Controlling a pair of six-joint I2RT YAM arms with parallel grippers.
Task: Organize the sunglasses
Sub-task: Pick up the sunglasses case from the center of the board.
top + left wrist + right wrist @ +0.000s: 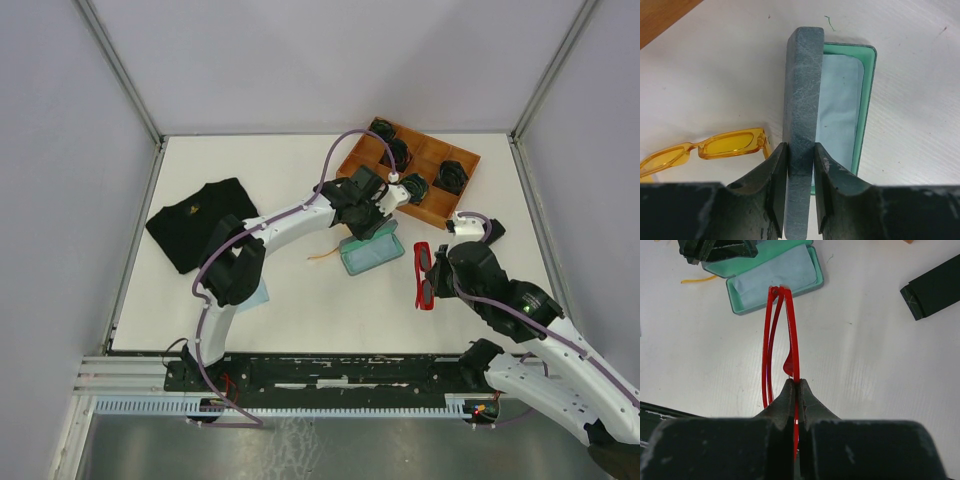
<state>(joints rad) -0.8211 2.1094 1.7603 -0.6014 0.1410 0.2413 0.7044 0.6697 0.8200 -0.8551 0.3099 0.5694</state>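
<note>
My left gripper (800, 150) is shut on the upright grey-blue lid (803, 90) of an open case (366, 254). The case has a teal inside and a light blue cloth (840, 95) lying in it. The orange-yellow sunglasses (715, 147) lie on the table just left of the case; from above only a thin orange piece (322, 257) shows. My right gripper (797, 385) is shut on the red sunglasses (782, 335), folded and held edge-up above the table right of the case (775, 277). From above they hang at the right gripper (436, 272).
A wooden tray (462, 185) with several dark items stands at the back right. A black case (490, 229) lies near it and also shows in the right wrist view (935, 287). A black cloth (200, 222) lies at the left. A light blue cloth (258, 296) lies under the left arm.
</note>
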